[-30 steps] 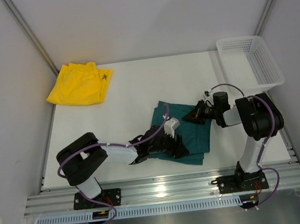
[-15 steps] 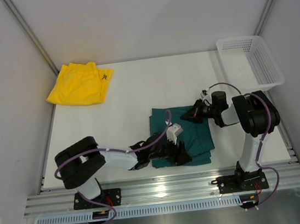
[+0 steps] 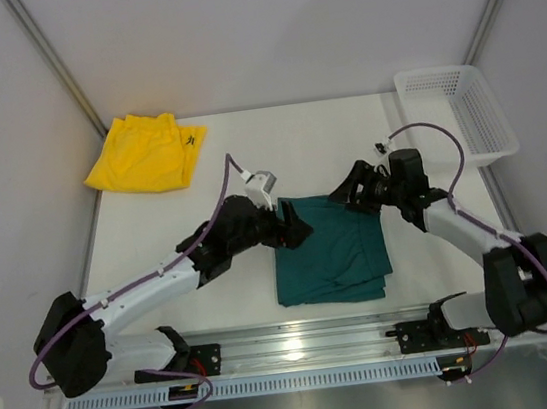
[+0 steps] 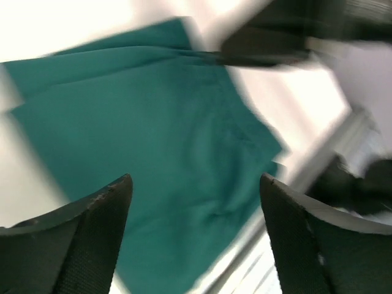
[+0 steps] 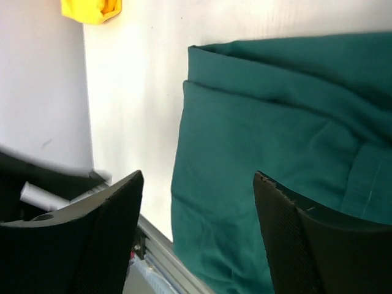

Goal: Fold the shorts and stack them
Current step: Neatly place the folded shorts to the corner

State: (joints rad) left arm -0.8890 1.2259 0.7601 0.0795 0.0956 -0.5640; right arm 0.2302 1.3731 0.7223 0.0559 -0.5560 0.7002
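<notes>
The dark teal shorts (image 3: pixel 330 247) lie folded flat on the white table, near its front edge. My left gripper (image 3: pixel 295 229) hovers open over their far left corner. In the left wrist view the gripper (image 4: pixel 195 179) has only the teal shorts (image 4: pixel 153 122) below its spread fingers, nothing between them. My right gripper (image 3: pixel 346 195) is open at the far right corner. In the right wrist view this gripper (image 5: pixel 197 176) looks down on the teal shorts (image 5: pixel 275 153). The yellow shorts (image 3: pixel 146 153) lie folded at the far left corner, and they show again as a yellow scrap (image 5: pixel 92 9).
A white mesh basket (image 3: pixel 458 110) stands at the far right corner of the table. The metal rail (image 3: pixel 312 341) with both arm bases runs along the near edge. Grey walls close in both sides.
My right gripper let go of the teal shorts and opened; the left, already open, opened wider. My left gripper rose and moved from the shorts' near part toward their far left corner; the right one lifted at the far right corner. The shorts now lie flatter and squarer.
</notes>
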